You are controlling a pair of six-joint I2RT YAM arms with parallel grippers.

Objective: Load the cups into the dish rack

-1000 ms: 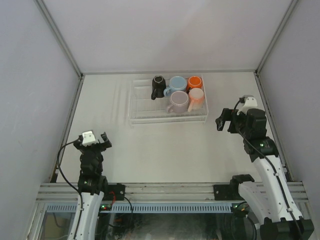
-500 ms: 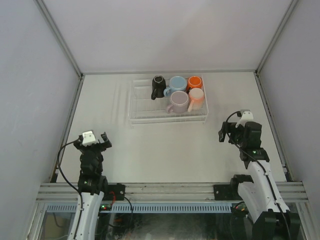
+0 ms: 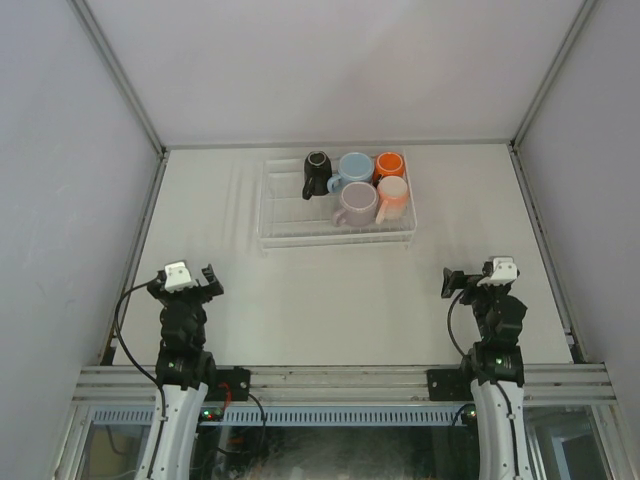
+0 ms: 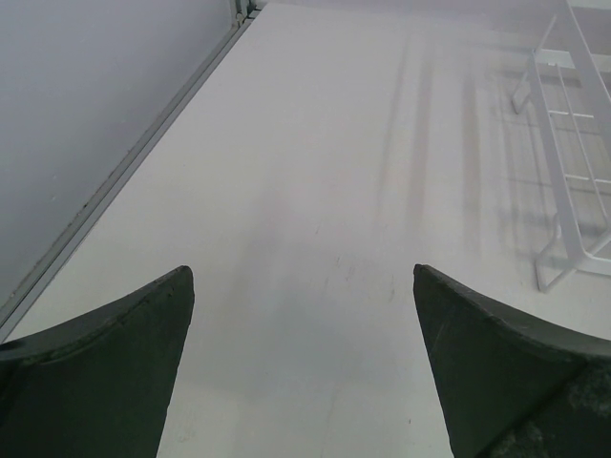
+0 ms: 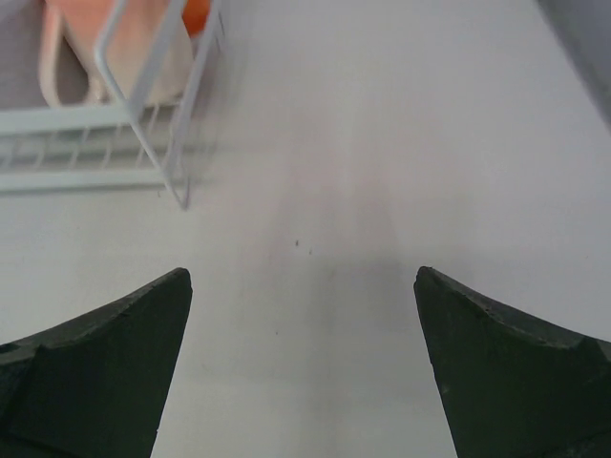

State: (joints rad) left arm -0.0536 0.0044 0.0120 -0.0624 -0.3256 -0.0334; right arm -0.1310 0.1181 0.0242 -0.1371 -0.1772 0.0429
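Cups (image 3: 357, 185), all five, sit clustered at the right end of the dish rack (image 3: 290, 232) on the desk (image 3: 330, 300), while left fingers (image 4: 115, 363) and right fingers (image 5: 506, 363) stand spread and empty, so loading appears complete.

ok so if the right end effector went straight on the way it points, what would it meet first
The way looks free: the right end effector points over bare table, just right of the dish rack corner. Further depth is unclear.

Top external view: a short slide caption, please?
Five cups sit in the dish rack; left tool and right tool hang open, empty.
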